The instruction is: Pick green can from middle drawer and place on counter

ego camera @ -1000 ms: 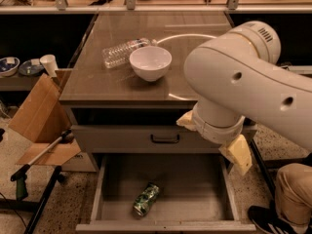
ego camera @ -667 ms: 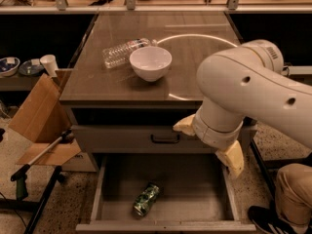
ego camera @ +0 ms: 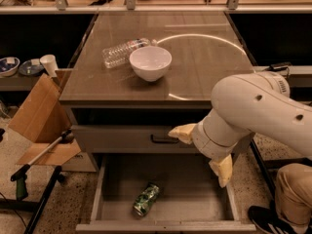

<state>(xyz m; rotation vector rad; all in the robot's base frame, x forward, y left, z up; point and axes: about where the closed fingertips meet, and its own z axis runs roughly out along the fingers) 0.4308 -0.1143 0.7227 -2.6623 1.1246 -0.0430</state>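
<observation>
One white cup [ego camera: 48,63] stands far to the left. Under it a brown cardboard box [ego camera: 36,116] sits beside the cabinet with its flaps open. Next comes the big brown surface [ego camera: 92,84], shiny on top. A clear plastic bottle [ego camera: 119,53] lies on its side there. A white bowl [ego camera: 150,62] sits right beside it, touching or nearly touching. A bright ring of light [ego camera: 209,37] shines on the surface to the right of the bowl.

Below the surface is a grey drawer front [ego camera: 122,139] with a dark handle [ego camera: 163,139], and it is closed. Under that the middle drawer [ego camera: 195,199] stands wide open — it is grey, flat and shallow. The green can [ego camera: 146,199] lies on its side on the drawer floor, a bit left of the middle and near the front edge. It is small, with green and white blotches all over and silvery ends. It lies slanted, with one end toward the front left corner. Nothing touches it.

To the right, the claw [ego camera: 201,152] hangs over the right part of the open drawer, up by the drawer front and well apart from the can. Its two pale yellow fingers [ego camera: 183,132] are spread wide, and it holds nothing. The fat white arm [ego camera: 253,111] goes up and off to the right. In the bottom right corner — a tan trouser leg [ego camera: 292,194] and a dark shoe [ego camera: 268,218].
</observation>
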